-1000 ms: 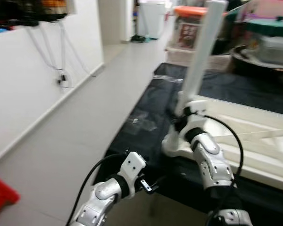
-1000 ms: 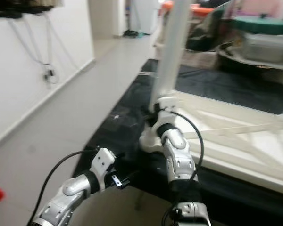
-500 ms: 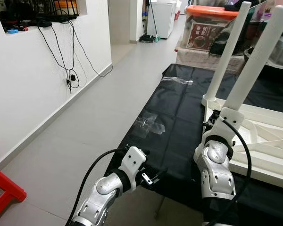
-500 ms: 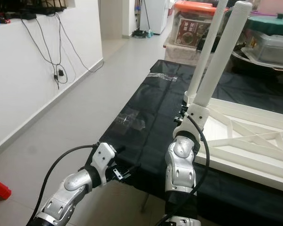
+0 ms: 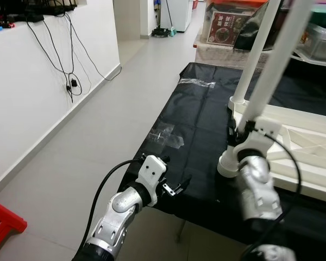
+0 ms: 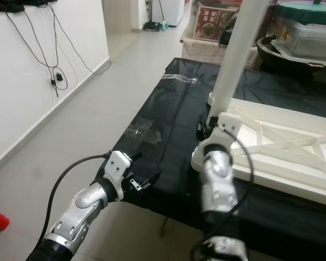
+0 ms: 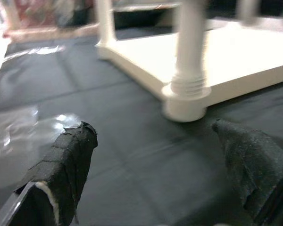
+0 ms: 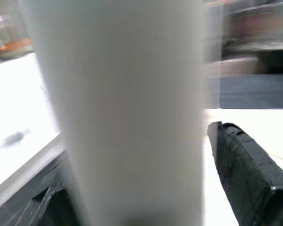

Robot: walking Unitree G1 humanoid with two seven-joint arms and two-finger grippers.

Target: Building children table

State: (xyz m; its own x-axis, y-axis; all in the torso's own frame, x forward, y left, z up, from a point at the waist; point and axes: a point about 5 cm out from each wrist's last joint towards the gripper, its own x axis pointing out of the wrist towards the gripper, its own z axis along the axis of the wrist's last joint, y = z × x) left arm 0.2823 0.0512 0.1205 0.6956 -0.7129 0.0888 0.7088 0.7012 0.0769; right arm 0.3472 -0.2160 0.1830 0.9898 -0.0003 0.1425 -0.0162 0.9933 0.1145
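Right gripper [image 8: 146, 179]: jaws set either side of a white plastic cylindrical table leg [image 5: 274, 70], whether clamped cannot be told; leg upright in the near corner socket of the upturned white plastic tabletop [image 6: 271, 147] on the black-covered desk [image 5: 201, 125]; second leg [image 5: 255, 54] standing behind; further legs already standing at the tabletop's other end; left gripper [image 7: 155, 155]: jaws apart, empty, near desk edge.

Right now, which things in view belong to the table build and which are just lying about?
Part of the job:
near table leg, right pincer around it
far table legs
white tabletop, upside down on the black sheet
left pincer, open at the sheet's edge

Lying about:
clear plastic wrap
storage boxes
wall cables
red stool
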